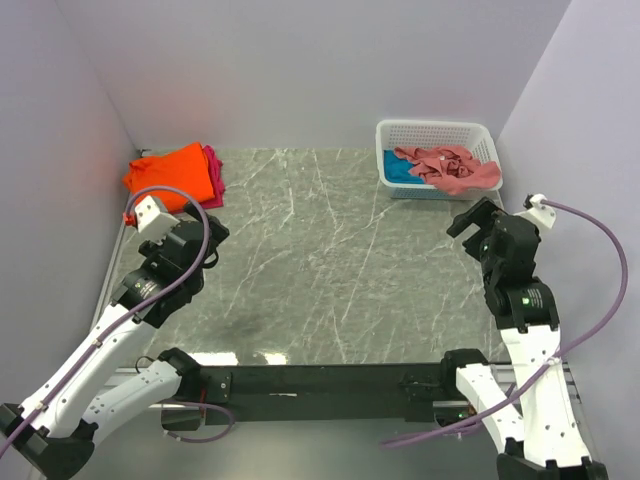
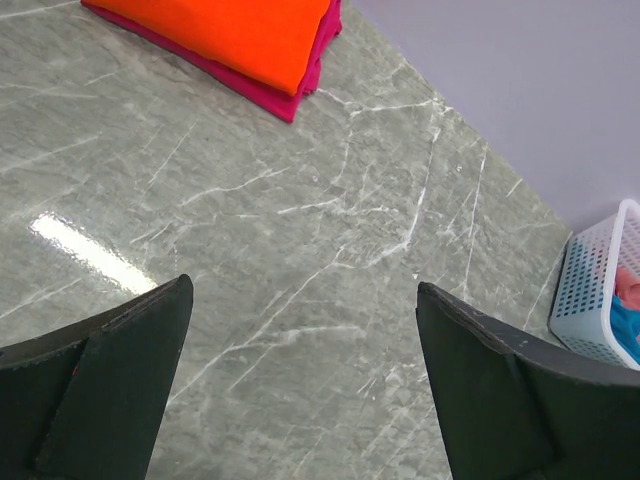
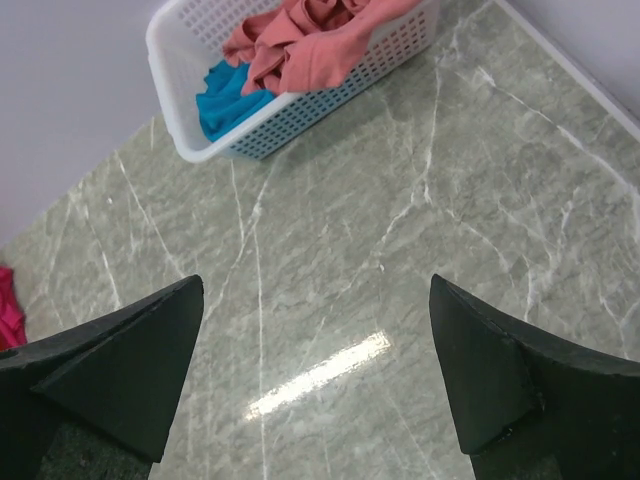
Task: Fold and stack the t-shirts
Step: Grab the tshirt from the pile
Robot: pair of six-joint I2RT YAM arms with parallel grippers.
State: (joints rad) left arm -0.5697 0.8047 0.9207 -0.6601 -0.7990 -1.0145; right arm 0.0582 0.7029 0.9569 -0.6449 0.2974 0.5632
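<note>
Left wrist view shows the left gripper (image 2: 302, 295) spread wide, holding nothing. The right gripper (image 3: 315, 290) gapes equally, touching nothing.

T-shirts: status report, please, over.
Left fingers, right fingers open, empty. Orange shirt folded on magenta shirt, far left. Pink shirt, teal shirt in basket. Nothing blocking.

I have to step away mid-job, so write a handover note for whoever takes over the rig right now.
Left tool: open, empty, above bare table.
Right tool: open, empty, facing the white basket.
Done: orange t-shirt lies folded on the folded magenta t-shirt, far-left corner.
Left: salmon-pink t-shirt lies crumpled over the teal t-shirt in the basket, far right. Both need taking out, folding and stacking.
</note>
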